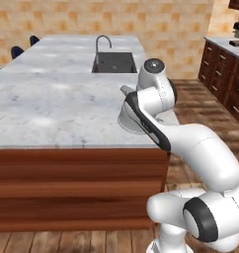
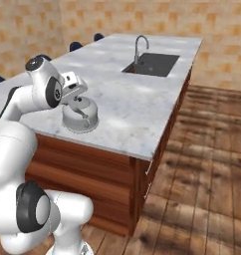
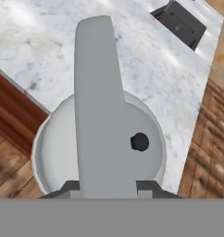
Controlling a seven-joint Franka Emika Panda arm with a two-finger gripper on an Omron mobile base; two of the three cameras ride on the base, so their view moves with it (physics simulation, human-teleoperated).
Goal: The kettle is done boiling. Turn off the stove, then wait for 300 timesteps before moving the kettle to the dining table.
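Marble runs the whole length of the dining table (image 2: pixel 142 99), a long surface on a reddish wood base. The kettle (image 2: pixel 80 115) is near the corner closest to the robot, its base held up in the air, clear of the stone. The hand (image 2: pixel 75 94) is closed on the kettle's curved top handle (image 3: pixel 97 106), which the hand view shows as a broad grey band running up from between the fingertips, over the lid and its small dark knob (image 3: pixel 140 142).

The kettle looks rigid and smooth; if full of water it would probably be fairly heavy and prone to swing, so a grip at the middle of the handle arch, as now, should keep it level.

Farther along the surface lie the inset sink (image 2: pixel 152 63) with its faucet (image 2: pixel 139 46), and dark blue stools (image 2: pixel 75 46) line the far side.
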